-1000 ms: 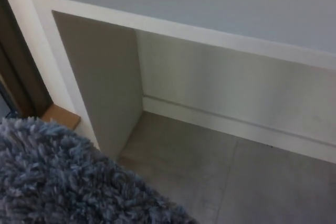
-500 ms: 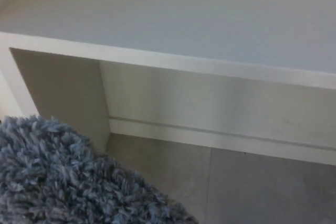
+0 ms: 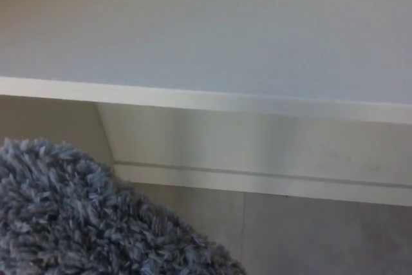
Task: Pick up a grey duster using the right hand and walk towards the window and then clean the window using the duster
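Observation:
The fluffy grey duster (image 3: 77, 217) fills the lower left corner of the head view, close to the camera. Its handle and whatever holds it are hidden below the picture's edge. Neither of my hands shows. No window is in the picture.
A white table top (image 3: 212, 37) spans the upper half, its front edge (image 3: 212, 100) running across the middle. Under it are a white side panel (image 3: 51, 120), a white wall with a skirting board (image 3: 270, 181), and grey floor tiles (image 3: 309, 236).
The whole picture has shifted as the camera turned: the table's left end, wooden strip and dark frame have left the view, and the table edge now runs level. The duster stays lower left.

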Controlling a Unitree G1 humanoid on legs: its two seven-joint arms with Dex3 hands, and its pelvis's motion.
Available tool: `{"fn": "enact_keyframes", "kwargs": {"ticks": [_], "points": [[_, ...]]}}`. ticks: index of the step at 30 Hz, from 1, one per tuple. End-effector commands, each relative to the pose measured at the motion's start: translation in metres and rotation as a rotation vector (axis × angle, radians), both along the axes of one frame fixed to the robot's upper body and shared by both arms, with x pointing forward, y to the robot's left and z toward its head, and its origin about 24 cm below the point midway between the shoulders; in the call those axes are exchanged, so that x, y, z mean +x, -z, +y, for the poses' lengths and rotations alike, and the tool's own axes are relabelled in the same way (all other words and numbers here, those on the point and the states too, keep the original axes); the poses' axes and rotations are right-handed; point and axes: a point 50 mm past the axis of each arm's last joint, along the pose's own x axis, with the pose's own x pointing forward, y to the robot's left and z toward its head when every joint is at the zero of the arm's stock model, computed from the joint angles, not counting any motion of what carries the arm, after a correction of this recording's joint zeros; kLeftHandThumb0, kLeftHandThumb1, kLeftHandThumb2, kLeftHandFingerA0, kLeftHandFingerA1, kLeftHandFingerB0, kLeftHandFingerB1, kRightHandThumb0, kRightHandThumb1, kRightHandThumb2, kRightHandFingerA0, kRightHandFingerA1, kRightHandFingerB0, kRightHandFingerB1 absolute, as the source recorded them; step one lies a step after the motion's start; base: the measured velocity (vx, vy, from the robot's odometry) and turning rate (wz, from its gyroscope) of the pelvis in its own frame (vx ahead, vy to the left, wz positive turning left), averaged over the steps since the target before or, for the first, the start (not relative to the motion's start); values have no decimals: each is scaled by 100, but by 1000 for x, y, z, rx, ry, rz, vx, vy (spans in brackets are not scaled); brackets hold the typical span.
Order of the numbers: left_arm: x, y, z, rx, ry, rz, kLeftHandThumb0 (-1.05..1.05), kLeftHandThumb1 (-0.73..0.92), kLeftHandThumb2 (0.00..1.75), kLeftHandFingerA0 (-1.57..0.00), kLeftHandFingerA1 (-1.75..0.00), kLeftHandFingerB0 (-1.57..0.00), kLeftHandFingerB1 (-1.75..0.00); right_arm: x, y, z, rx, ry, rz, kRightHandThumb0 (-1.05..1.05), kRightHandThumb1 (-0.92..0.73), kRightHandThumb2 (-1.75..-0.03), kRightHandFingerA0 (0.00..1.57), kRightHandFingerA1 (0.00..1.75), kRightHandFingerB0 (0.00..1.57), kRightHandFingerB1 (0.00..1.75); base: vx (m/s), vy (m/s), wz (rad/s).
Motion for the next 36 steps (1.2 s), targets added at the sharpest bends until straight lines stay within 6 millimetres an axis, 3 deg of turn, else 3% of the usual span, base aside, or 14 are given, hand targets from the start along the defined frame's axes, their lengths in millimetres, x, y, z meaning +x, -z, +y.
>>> {"fn": "enact_keyframes", "kwargs": {"ticks": [1, 12, 13, 14, 15, 17, 21, 26, 27, 36], "points": [[6, -5, 14, 57, -8, -44, 0, 68, 72, -85, -99, -81, -79, -1, -34, 24, 263, -50, -111, -22, -37, -139, 99, 175, 83, 164, 62, 5, -11], [5, -8, 10, 100, 52, -65, 0, 74, 79, -77, -99, -70, -76, 12, -39, 32, 307, -37, -180, -17, -34, -143, 100, 175, 80, 167, 159, 181, -19], [4, -9, 9, 110, 60, -83, -3, 76, 78, -67, -98, -65, -78, 15, -41, 33, 315, -24, -184, -17, -35, -146, 101, 175, 83, 158, 108, 97, -5], [3, -12, 7, 125, 72, -111, -3, 76, 78, -67, -98, -65, -78, 18, -44, 33, 328, -6, -189, -17, -35, -146, 101, 175, 83, 158, 111, 64, -1], [2, -13, 7, 125, 65, -128, -4, 75, 81, -67, -109, -64, -83, 22, -46, 33, 325, 5, -210, -17, -35, -146, 99, 175, 84, 158, 96, 26, 0], [2, -14, 7, 121, 62, -132, -4, 74, 83, -69, -108, -66, -84, 27, -49, 33, 330, 13, -232, -16, -35, -146, 99, 175, 85, 158, 112, -22, 3], [4, -8, 13, 85, 45, -47, -1, 73, 71, -78, -96, -73, -76, 40, -54, 31, 321, 26, -298, -19, -44, -130, 102, 175, 87, 164, 71, -85, 4], [5, -6, 15, 69, 15, -42, -2, 72, 70, -81, -96, -77, -77, 44, -56, 30, 295, 29, -328, -17, -40, -135, 102, 175, 88, 164, 115, -254, 8], [5, -5, 14, 67, -2, -41, 4, 67, 72, -91, -99, -85, -81, 44, -55, 31, 305, 31, -316, -16, -43, -131, 103, 175, 89, 162, 101, -193, -2], [6, -5, 14, 69, 22, -28, -4, 70, 71, -83, -97, -79, -77, 41, -53, 35, 362, 15, -272, -18, -40, -133, 100, 175, 86, 163, 41, 9, -7]]}}
